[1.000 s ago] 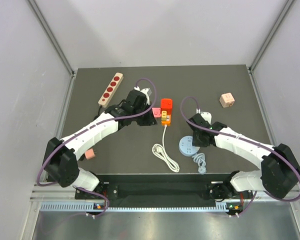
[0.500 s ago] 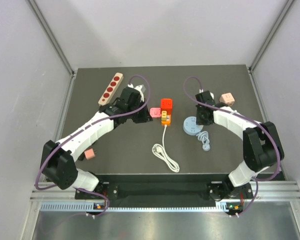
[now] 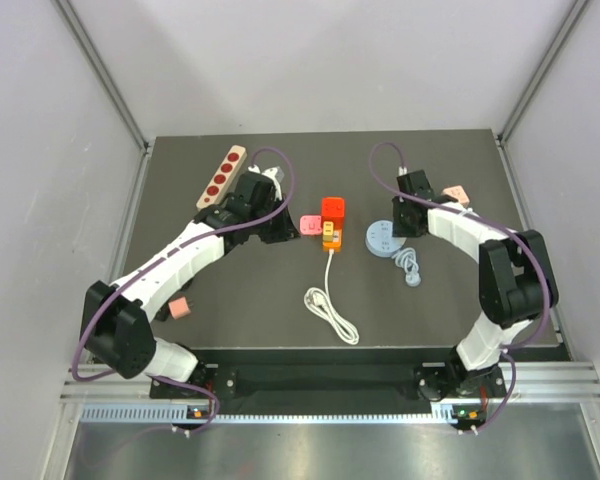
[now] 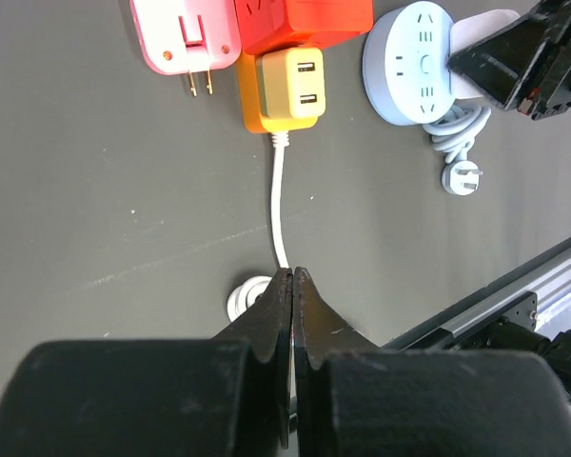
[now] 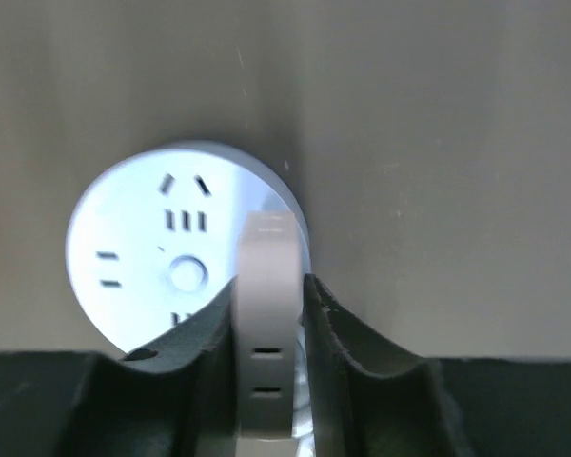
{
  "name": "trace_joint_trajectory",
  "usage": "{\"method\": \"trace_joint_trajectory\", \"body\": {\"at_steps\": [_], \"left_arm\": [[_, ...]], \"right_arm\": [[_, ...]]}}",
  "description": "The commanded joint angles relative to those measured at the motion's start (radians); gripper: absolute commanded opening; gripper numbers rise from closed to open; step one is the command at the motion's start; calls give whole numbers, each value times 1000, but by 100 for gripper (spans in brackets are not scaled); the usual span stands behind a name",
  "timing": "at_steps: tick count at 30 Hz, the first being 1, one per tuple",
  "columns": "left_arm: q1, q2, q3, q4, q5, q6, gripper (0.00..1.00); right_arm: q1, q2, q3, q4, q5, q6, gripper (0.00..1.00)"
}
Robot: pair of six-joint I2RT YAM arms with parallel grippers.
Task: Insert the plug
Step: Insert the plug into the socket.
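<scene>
The red plug (image 3: 333, 208) (image 4: 305, 19) sits on the far end of the orange power strip (image 3: 330, 236) (image 4: 253, 107), with a yellow USB adapter plugged in below it. My left gripper (image 3: 285, 231) (image 4: 293, 277) is shut and empty, left of the strip and above its white cord (image 4: 279, 205). My right gripper (image 3: 401, 225) (image 5: 270, 286) stands right of the strip. Its jaws hug a white USB adapter on a round pale blue socket (image 3: 381, 240) (image 5: 152, 257). The left finger touches the adapter and a sliver of gap shows at the right finger.
A pink adapter (image 3: 310, 226) (image 4: 184, 38) lies just left of the strip. A beige strip with red sockets (image 3: 221, 178) lies at the back left, a pink cube (image 3: 456, 194) behind my right arm, a small pink block (image 3: 180, 307) at front left. The cord coil (image 3: 330, 312) and grey cord (image 3: 410, 268) trail forward.
My right arm swung back, dragging the round blue socket from the front middle to beside the strip. My left arm drew back a little to the left.
</scene>
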Motion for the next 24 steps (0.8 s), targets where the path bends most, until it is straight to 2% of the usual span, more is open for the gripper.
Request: {"method": "trace_joint_trajectory", "body": {"at_steps": [1,2,5,8,12,15,16,20,22,23,24], "left_arm": [[5,-15,43,4,-5,10,0],[6,-15,51,1,-8,7,0],[6,-15,66,1,-18,-2,0],[6,-14,80,1,-36,-8,0],[14,0,98,4,-62,-10,5],[43,37,114,8,-59,-7,16],[54,48,117,11,-55,-10,26],[121,139,134,59,1,-4,53],[146,207,141,97,15,36,60],[154,259,150,125,18,54,63],[152,288,163,132,18,77,63]], "right_arm": [[-17,33,68,-136,-2,-29,30],[-18,28,92,-150,2,-30,36],[-18,17,195,-209,22,-50,45],[-27,20,295,-267,42,-67,50],[-34,17,384,-322,38,-90,55],[-32,-12,422,-354,6,-93,60],[-34,-24,427,-364,-29,-93,61],[-15,-111,380,-359,-73,-61,78],[-9,-184,326,-332,-111,-52,89],[-7,-210,306,-318,-128,-44,98],[-6,-260,286,-301,-137,-40,100]]}}
